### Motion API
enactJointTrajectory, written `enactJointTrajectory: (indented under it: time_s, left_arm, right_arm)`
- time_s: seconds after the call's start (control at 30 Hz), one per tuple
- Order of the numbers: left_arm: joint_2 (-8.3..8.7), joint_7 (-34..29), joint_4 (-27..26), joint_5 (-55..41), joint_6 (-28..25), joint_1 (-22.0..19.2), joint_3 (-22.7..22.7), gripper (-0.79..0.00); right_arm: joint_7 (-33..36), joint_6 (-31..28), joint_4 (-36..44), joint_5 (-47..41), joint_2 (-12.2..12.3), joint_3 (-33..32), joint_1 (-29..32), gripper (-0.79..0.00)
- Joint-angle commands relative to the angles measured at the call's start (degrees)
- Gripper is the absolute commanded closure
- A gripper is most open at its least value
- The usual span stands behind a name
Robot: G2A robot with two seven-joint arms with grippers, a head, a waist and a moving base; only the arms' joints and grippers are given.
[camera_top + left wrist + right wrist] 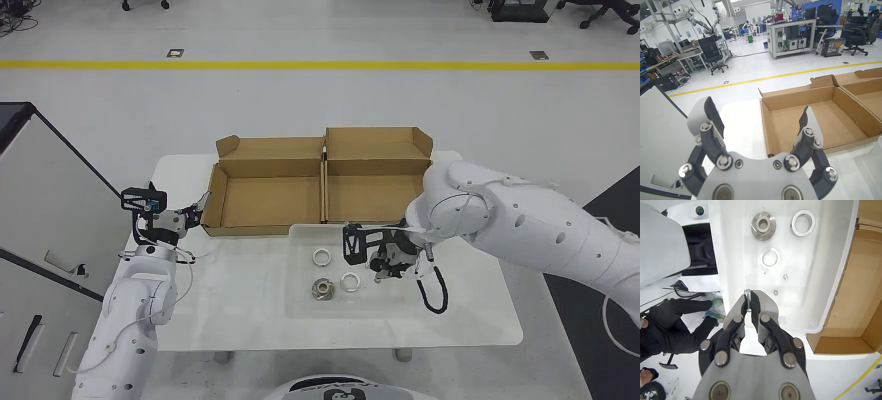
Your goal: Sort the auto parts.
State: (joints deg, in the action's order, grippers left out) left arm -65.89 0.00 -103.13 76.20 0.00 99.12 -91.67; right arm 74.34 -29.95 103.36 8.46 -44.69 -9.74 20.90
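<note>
A white tray (300, 275) in the middle of the table holds two metal rings (323, 256) (351, 282) and a round flange (322, 290). My right gripper (748, 302) hangs over the tray, shut on a threaded bolt (748, 298) that stands up between its pads. In the right wrist view the flange (763, 225), both rings (803, 223) (769, 257) and two small fasteners (785, 277) (775, 292) lie on the tray floor. My left gripper (761, 115) is open and holds nothing, just off the left cardboard box's (810, 121) near corner.
Two open cardboard boxes (265, 195) (375, 185) sit side by side behind the tray, both with bare floors. The tray's long side lies against the boxes' front walls. White tabletop (230, 300) stretches left of the tray.
</note>
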Motion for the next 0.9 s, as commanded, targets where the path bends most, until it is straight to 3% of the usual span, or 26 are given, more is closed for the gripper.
enactJointTrajectory:
  time_s: [0.0,0.17,0.27,0.43,0.63,0.87]
  left_arm:
    - [0.00,0.0,0.0,0.0,0.0,0.0,0.0,-0.785]
    - [0.00,0.0,0.0,0.0,0.0,0.0,0.0,-0.785]
    - [0.00,0.0,0.0,0.0,0.0,0.0,0.0,-0.785]
    - [0.00,0.0,0.0,0.0,0.0,0.0,0.0,-0.785]
    - [0.00,0.0,0.0,0.0,0.0,0.0,0.0,-0.785]
    - [0.00,0.0,0.0,0.0,0.0,0.0,0.0,-0.785]
  right_arm:
    - [0.0,0.0,0.0,0.1,0.0,0.0,0.0,0.000]
    - [0.0,0.0,0.0,0.1,0.0,0.0,0.0,0.000]
    - [-4.8,1.1,-2.5,-0.2,0.2,-1.6,1.1,0.000]
    - [-13.1,-5.7,-9.5,-11.1,2.7,-7.4,3.0,0.000]
    - [-16.1,-15.9,-16.1,-27.9,5.9,-12.5,7.0,0.000]
    - [-20.5,-20.5,-14.7,-43.2,7.0,-13.2,8.6,0.000]
